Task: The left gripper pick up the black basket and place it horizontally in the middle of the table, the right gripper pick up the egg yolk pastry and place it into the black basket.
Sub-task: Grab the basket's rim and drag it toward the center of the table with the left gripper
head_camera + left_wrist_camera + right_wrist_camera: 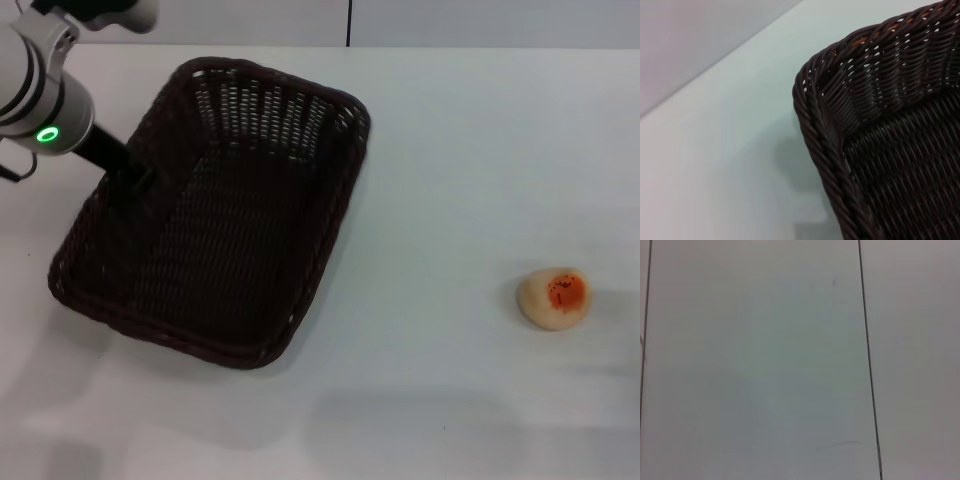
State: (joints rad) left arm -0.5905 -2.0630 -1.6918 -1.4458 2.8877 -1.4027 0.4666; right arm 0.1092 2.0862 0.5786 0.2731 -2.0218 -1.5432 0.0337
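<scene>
Table: white, with wide bare surface between its two items and open room to the right of the basket. Black basket: left of centre, lying askew, not yet horizontal; left gripper sits at its left rim, seemingly to grasp it, finger state not discernible. Egg yolk pastry: well apart at right, untouched; right gripper unseen.

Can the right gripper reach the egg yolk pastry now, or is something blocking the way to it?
Probably yes. The egg yolk pastry lies alone on the table, well apart from the black basket, with nothing over or beside it. The right gripper itself is not in view.
</scene>
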